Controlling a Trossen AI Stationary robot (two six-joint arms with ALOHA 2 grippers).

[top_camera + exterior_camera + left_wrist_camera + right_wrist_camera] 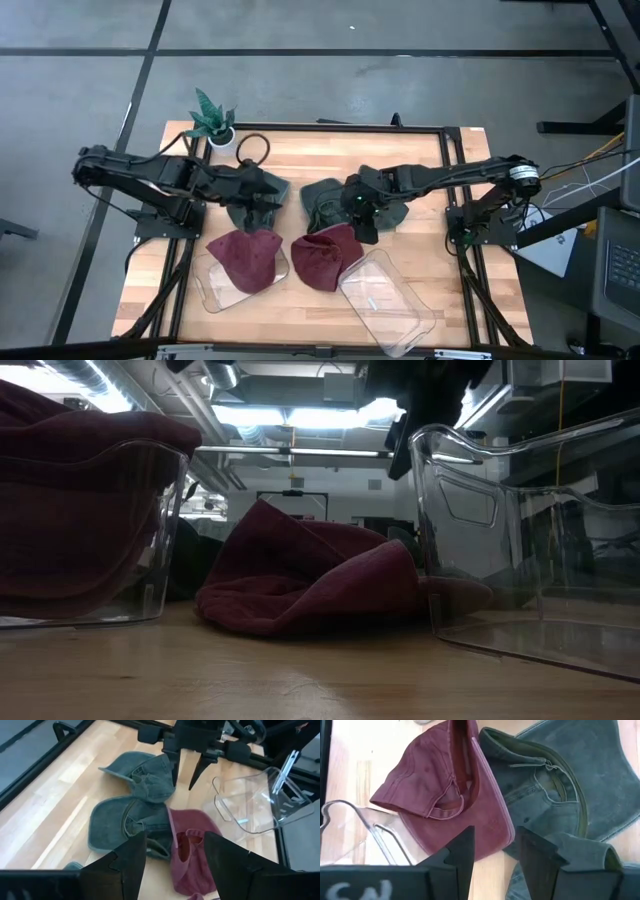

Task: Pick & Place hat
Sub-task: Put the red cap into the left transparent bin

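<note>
Both grippers hovering over the hats, jaws spread, nothing pinched.

I'm watching the left gripper (172,857) hanging open above a limp maroon cap (192,852), which is overlapping a faded green denim cap (125,822); a second green cap (145,775) is lying beyond. The right gripper (492,855) is standing parted over the same maroon cap (440,795) beside green denim. I'm counting two clear plastic bins (385,300).

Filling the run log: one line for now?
left gripper: open over green hat | right gripper: open over maroon hat | nothing held
</note>
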